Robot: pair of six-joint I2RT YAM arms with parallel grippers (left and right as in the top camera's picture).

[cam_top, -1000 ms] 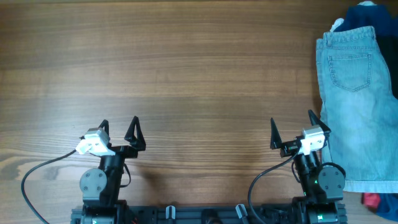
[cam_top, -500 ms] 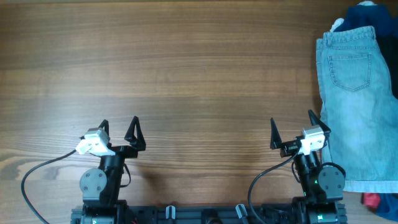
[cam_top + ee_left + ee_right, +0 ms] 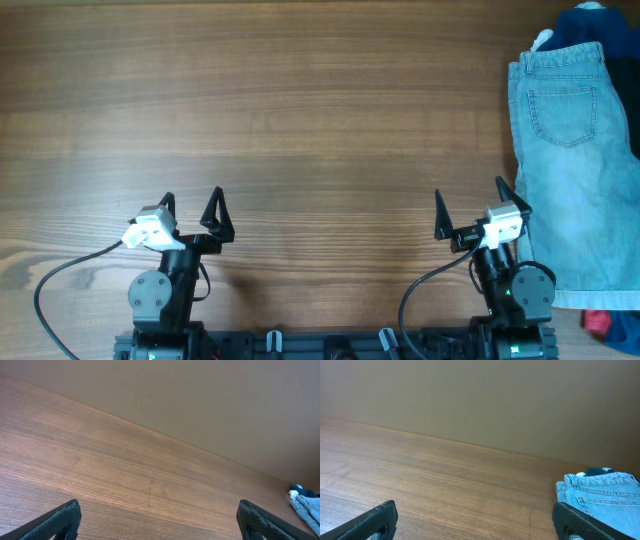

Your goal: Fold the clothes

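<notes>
The light-blue denim shorts [image 3: 575, 165] lie flat along the table's right edge, waistband at the far end, a back pocket showing, pale hem near the front. They also show in the right wrist view [image 3: 602, 497] and, as a sliver, in the left wrist view [image 3: 306, 506]. My right gripper [image 3: 468, 205] is open and empty, just left of the shorts near the front edge. My left gripper [image 3: 192, 208] is open and empty at the front left, far from the shorts.
A dark navy garment [image 3: 600, 25] lies under the shorts at the far right corner. A small red cloth [image 3: 597, 322] sits at the front right by another dark piece. Wooden tabletop [image 3: 300, 120] spreads between the arms and the far edge.
</notes>
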